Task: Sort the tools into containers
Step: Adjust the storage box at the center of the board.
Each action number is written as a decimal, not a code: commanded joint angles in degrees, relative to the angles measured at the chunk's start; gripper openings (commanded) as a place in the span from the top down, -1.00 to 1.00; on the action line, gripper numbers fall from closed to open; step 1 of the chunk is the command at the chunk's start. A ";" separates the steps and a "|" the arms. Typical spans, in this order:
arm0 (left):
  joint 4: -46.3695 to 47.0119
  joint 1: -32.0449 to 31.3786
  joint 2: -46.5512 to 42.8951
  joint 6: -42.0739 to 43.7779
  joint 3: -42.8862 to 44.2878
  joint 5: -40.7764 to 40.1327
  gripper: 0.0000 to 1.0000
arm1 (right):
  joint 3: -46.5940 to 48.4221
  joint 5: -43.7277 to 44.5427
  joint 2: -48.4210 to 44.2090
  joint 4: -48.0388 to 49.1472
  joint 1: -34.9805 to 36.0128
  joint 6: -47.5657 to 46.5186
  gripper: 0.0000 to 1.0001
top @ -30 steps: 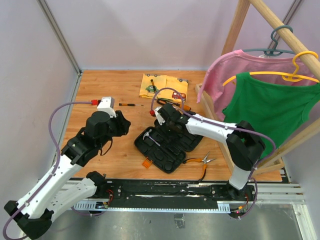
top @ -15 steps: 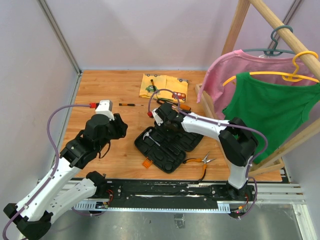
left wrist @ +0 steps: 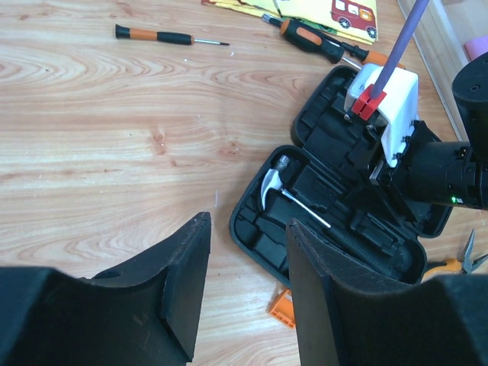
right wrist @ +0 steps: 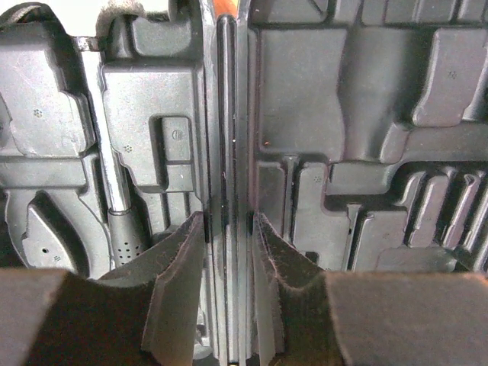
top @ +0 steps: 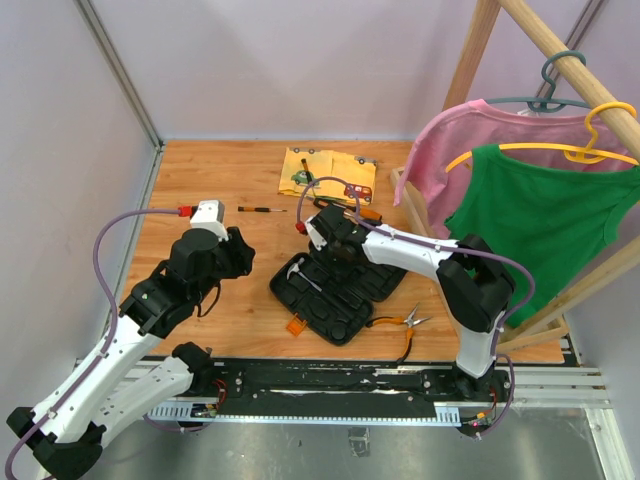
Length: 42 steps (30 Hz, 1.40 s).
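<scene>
In the middle of the table, case: lies open and flat with both moulded halves up. The orange latch is at its near edge.
Hammer: seated in the case's left half.
Right gripper: I have it low over the case, fingers astride the ridge between the two halves. The gap is narrow and the pads sit right beside the ridge. I cannot tell whether they pinch it.
Left gripper: hovers left of the case, claw parted about halfway, nothing in it.
Thin screwdriver: on the wood beyond the case, to its left.
Stout screwdriver: just beyond the case's far edge, at the near hem of the cloth.
Pliers: on the wood just right of the case's near end.
Change from a second ago: my right elbow has drawn in toward the case, and its gripper sits a little lower over it. The left wrist has swung slightly away from the case. Case and tools lie where they did.
</scene>
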 commanded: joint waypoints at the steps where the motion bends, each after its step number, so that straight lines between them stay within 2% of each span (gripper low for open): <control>1: 1.16 -0.26 -0.71 0.46 -0.62 -1.06 0.02 | 0.26 1.28 2.59 -2.95 -0.85 3.79 0.59; 6: 1.30 -0.26 -0.58 0.47 -0.66 -0.90 0.01 | 1.84 4.69 3.25 -6.08 0.47 10.74 0.75; 10: 1.39 -0.27 -0.47 0.55 -0.72 -0.89 0.01 | 2.10 1.93 2.95 -5.78 1.49 17.13 0.90; 13: 1.42 -0.26 -0.29 0.53 -0.72 -0.81 0.01 | 3.27 1.60 2.61 -5.58 3.04 17.11 0.89; 18: 1.42 -0.26 -0.46 0.51 -0.75 -0.80 0.01 | 3.11 2.66 -2.40 -3.60 3.19 15.30 0.71; 25: 1.36 -0.26 -0.70 0.47 -0.83 -1.17 0.00 | 2.47 5.72 -7.58 -3.45 2.54 10.33 0.18; 42: 1.34 -0.27 -0.47 0.46 -0.92 -0.91 -0.02 | 0.44 -0.95 -2.70 -4.34 -0.41 6.31 -0.09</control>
